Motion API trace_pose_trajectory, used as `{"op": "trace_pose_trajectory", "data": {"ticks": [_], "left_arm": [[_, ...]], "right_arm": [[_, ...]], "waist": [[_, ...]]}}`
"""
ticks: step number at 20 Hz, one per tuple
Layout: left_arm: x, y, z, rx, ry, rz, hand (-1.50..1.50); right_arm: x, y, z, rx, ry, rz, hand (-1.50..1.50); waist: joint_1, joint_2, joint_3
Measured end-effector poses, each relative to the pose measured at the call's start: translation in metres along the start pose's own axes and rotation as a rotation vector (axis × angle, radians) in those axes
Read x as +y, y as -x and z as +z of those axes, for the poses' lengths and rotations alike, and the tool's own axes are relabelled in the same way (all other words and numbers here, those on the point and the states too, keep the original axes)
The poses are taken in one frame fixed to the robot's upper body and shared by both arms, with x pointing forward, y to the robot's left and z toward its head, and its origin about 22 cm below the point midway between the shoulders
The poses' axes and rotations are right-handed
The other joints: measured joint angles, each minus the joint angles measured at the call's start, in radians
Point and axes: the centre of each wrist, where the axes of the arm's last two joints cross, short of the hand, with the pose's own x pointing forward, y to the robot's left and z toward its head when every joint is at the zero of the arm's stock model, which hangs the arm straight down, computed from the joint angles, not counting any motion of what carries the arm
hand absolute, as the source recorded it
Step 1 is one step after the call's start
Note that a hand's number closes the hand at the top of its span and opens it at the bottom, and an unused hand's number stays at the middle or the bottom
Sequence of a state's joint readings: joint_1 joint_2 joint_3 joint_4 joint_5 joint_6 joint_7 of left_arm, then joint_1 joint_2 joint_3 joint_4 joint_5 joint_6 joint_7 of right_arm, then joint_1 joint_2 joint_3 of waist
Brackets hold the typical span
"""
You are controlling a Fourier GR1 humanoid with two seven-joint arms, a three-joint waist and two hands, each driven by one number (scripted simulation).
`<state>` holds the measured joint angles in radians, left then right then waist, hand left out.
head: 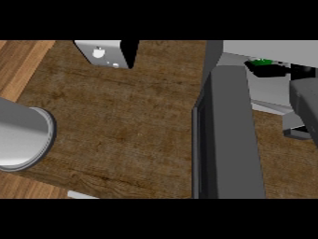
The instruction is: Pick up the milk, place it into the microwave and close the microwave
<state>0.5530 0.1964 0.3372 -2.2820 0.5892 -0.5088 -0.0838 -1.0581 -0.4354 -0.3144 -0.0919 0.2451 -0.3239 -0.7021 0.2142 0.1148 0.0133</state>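
The microwave [278,49] stands at the right, and its dark door [229,135] swings open toward me down the middle of the view. My right forearm [316,112] reaches into the microwave's cavity. There my black right hand [270,70] is curled around the milk, of which only a small green part [261,61] shows above the fingers. My left forearm [13,135] is a grey cylinder at the left edge over the counter. The left hand does not show.
The wooden counter [120,121] spreads between my left forearm and the open door. A light grey block with a dark side [108,52] stands at the counter's back edge. The counter's left edge runs diagonally beside a paler wood floor [6,60].
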Motion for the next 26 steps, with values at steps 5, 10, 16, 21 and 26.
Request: {"op": "trace_pose_trajectory", "data": {"ticks": [5, 10, 16, 21, 26], "left_arm": [[0.002, 0.002, -0.002, 0.008, 0.003, -0.009, -1.50], [0.004, 0.003, -0.006, 0.020, 0.012, -0.019, -1.50], [0.006, 0.004, -0.010, 0.029, 0.024, -0.025, -1.50], [0.005, 0.007, -0.012, 0.046, 0.030, -0.011, -1.50], [0.005, 0.010, -0.013, 0.067, 0.041, -0.010, -1.50]], "right_arm": [[0.004, -0.007, -0.004, -0.005, 0.017, -0.020, -1.50], [0.030, -0.024, -0.009, -0.029, -0.100, -0.096, -1.50], [0.059, -0.045, -0.012, -0.010, -0.170, -0.058, -1.50], [0.074, -0.058, -0.015, -0.017, -0.168, -0.017, -1.50], [0.089, -0.071, -0.015, -0.052, -0.195, -0.028, -1.50]], "waist": [[0.004, -0.002, 0.000], [0.012, -0.009, -0.003], [0.017, -0.018, -0.007], [0.000, -0.026, -0.009], [-0.017, -0.032, -0.007]]}}
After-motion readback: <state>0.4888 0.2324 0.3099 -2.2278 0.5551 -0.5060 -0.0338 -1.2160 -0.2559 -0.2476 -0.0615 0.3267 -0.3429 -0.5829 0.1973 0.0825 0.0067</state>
